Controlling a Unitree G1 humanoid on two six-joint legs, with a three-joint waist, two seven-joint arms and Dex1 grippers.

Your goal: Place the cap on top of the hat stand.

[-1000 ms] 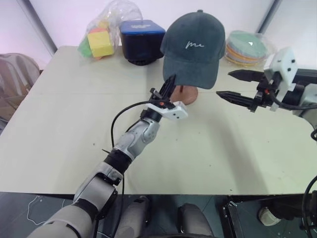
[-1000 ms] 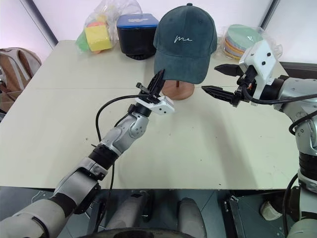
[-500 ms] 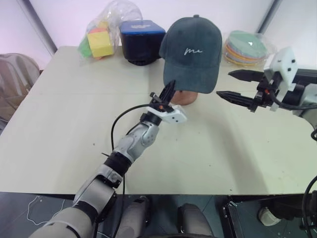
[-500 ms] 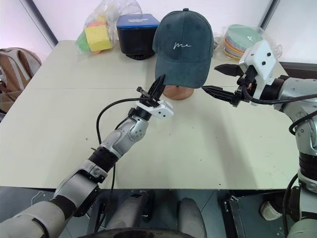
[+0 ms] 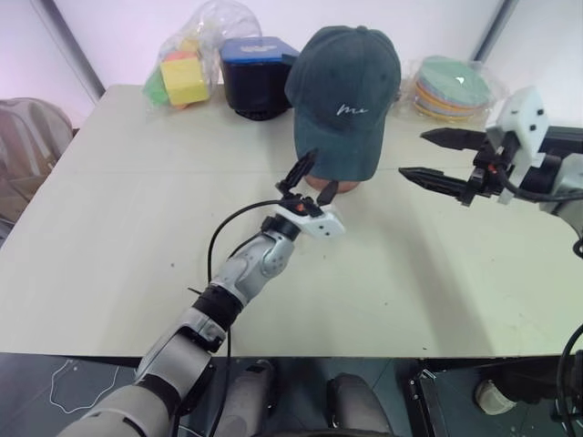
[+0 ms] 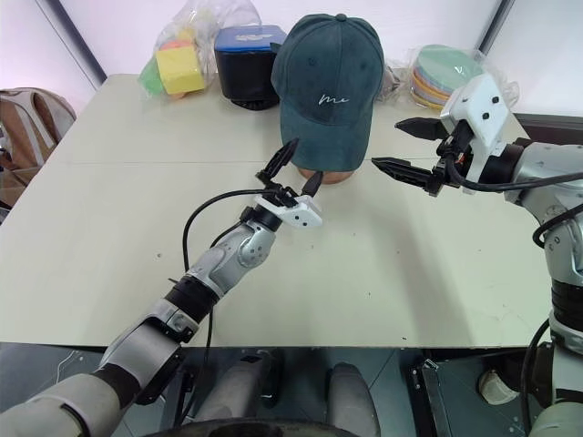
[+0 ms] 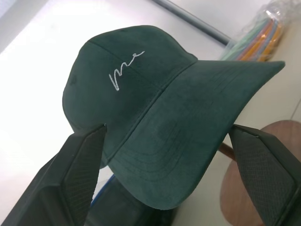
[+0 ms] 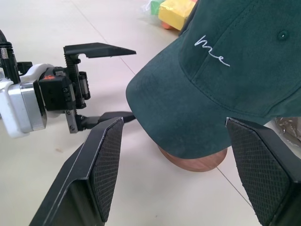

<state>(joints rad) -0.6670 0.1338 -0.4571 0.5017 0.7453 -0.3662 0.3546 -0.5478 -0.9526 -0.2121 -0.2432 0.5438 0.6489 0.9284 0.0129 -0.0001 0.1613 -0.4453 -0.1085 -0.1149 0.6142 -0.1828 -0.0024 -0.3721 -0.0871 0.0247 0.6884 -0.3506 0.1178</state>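
The dark teal cap (image 5: 342, 91) with white cursive embroidery sits on the hat stand, its brim pointing down toward me. Of the hat stand, the brown round base (image 6: 332, 175) and a short piece of the rod show under the brim; the top disc is hidden by the cap. My left gripper (image 5: 323, 171) is open just below and in front of the brim edge, holding nothing; the brim hangs between its fingers (image 7: 70, 174) in the left wrist view. My right gripper (image 5: 412, 154) hovers open to the right of the cap, apart from it.
At the table's far edge stand a black box with a blue lid (image 5: 261, 71), a plastic bag of coloured blocks (image 5: 187, 73) and a bagged stack of coloured plates (image 5: 453, 86). The beige table (image 5: 118, 237) is bare around the stand.
My left gripper went from shut at the brim to open and sank a little. The cap has settled on the stand, brim tilted lower. The right arm kept still.
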